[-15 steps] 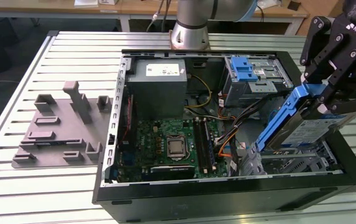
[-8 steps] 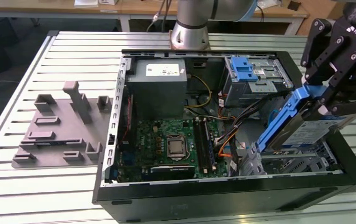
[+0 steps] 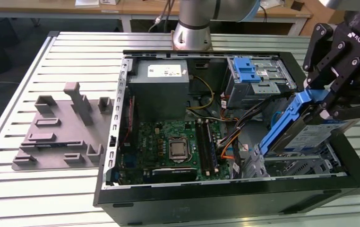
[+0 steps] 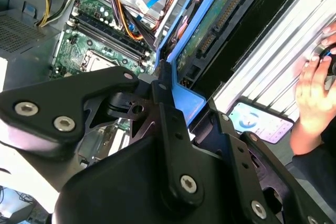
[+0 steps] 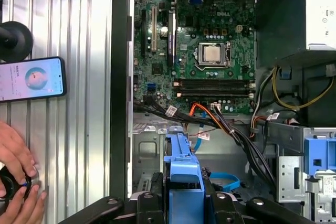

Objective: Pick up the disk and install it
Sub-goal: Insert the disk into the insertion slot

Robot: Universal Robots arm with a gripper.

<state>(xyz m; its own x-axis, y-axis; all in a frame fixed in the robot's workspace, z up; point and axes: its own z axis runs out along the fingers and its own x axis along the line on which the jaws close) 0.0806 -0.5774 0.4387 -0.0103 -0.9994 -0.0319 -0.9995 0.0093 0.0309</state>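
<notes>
The disk (image 3: pixel 307 134), a silver-grey drive with a white-and-blue label in a blue plastic carrier, hangs steeply tilted over the open computer case (image 3: pixel 230 191), at the exterior view's right. My black gripper (image 3: pixel 332 97) is shut on its upper end, one finger on each side of the carrier. The disk's lower end points down into the empty metal bay (image 3: pixel 293 166) at the case's near right corner. In the first wrist view the blue carrier (image 5: pixel 182 174) sits between my fingers above that bay. The second wrist view shows the disk's green circuit-board underside (image 4: pixel 210 30).
Inside the case are the green motherboard (image 3: pixel 174 144), a grey power supply box (image 3: pixel 159 87), a drive cage with a blue latch (image 3: pixel 251 73) and loose cables (image 5: pixel 220 121). A grey fixture plate (image 3: pixel 60 132) lies on the slatted table. A phone (image 5: pixel 32 78) and a person's hands (image 5: pixel 16 174) are beside the case.
</notes>
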